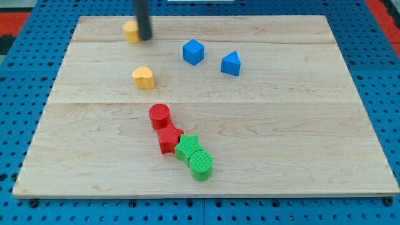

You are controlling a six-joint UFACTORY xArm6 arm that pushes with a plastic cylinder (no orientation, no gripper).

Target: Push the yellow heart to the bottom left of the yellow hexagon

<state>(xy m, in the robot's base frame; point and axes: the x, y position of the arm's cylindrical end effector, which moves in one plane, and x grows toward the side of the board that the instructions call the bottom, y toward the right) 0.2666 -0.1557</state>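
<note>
The yellow heart lies on the wooden board left of centre, in its upper half. The yellow hexagon sits near the board's top edge, up and slightly left of the heart; its right side is partly hidden by the rod. My tip rests right beside the hexagon's right side, touching or nearly touching it. The tip is well above the heart in the view.
A blue cube and a blue triangular block sit right of the heart. Below it a red cylinder, red star, green star and green cylinder form a diagonal chain.
</note>
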